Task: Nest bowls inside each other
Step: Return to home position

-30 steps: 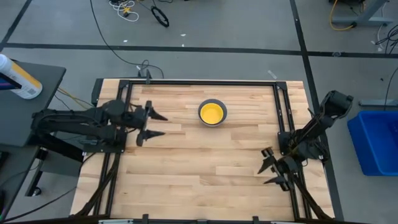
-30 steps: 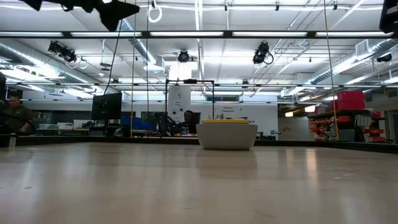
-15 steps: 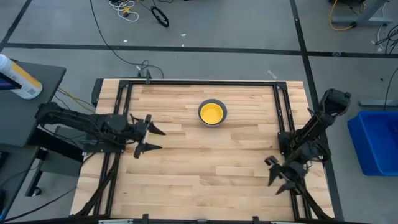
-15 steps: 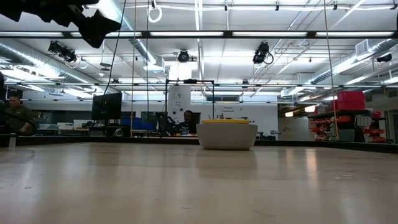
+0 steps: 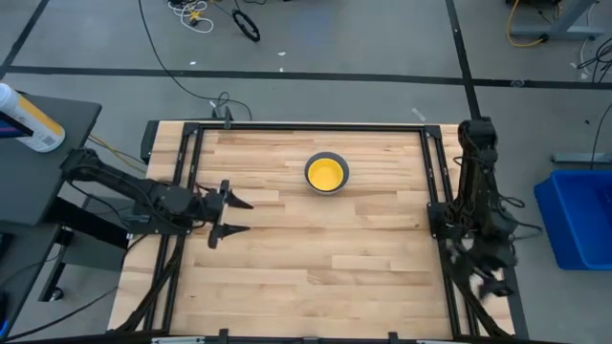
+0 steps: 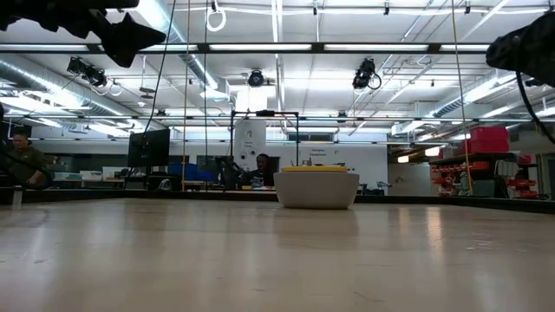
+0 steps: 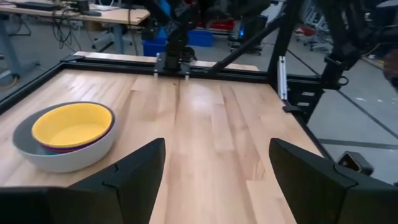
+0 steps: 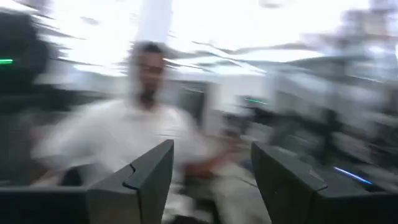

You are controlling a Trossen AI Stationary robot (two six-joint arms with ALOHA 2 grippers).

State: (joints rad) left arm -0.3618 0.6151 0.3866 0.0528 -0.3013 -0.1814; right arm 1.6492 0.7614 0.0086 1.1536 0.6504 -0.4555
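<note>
High view, straight down: logged the bowls as one nest on the worktop, in its far half, near mid-width, well clear of the far rail. Saw only the yellow bowl inside a thin grey ring from above.

Left wrist view: confirmed grey bowl outermost and yellow bowl innermost, seated level. Noted a thin dark reddish rim between the two; could not tell the remaining colours.

Low view: read the nest as a pale wall with a yellow lip on top, upright on the worktop.

Placed left gripper over the worktop's left side, just inside the left rail, pointing toward mid-worktop and well apart from the nest. Found fingers spread wide, nothing between them.

Placed right gripper by the worktop's right rail, toward the near corner, under a folded arm. Found its fingers also set wide apart and empty. Right wrist view smeared; made out only a person in a light top.

Beyond the worktop: blue bin off the right edge, white bottle off the far left corner, cables on the floor past the far edge. Bottle label unreadable; wall signs in the low view too small to read.
</note>
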